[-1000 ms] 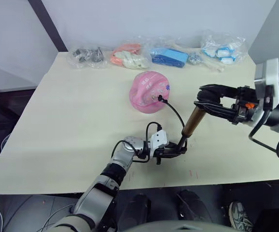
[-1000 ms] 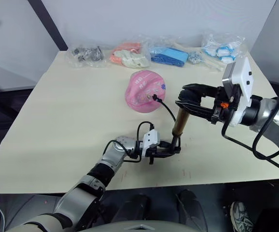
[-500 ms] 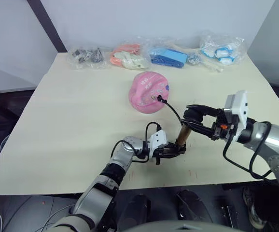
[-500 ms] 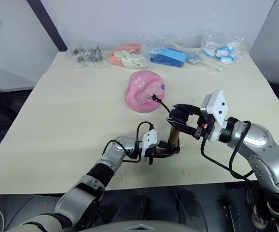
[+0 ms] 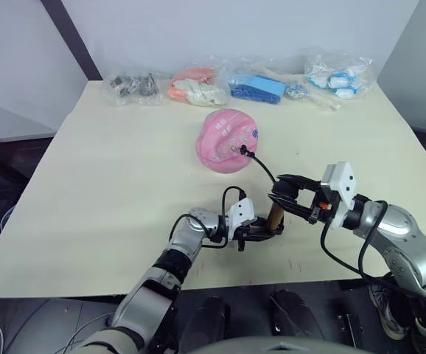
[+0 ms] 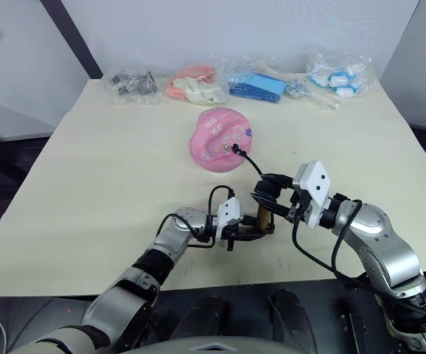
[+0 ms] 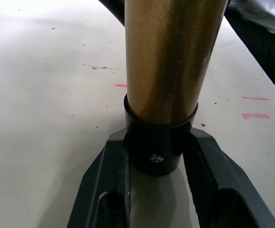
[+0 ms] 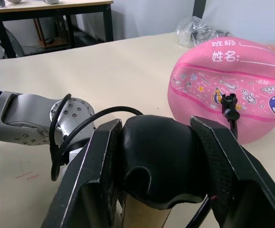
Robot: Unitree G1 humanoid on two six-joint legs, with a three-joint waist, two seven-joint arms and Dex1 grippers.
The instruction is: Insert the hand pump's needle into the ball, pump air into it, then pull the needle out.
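Needle [image 8: 230, 102] sits in the ball [image 5: 229, 140]; your left gripper [image 5: 261, 230] clamps the hand pump [image 5: 275, 217] base, right gripper [image 5: 285, 200] its handle, mid-pumping; withdrawal remains.

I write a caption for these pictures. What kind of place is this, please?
Probably a lab or test room, not a home: a plain cream table against a bare white wall, with a row of plastic-bagged items lined along its far edge, and a second table behind.
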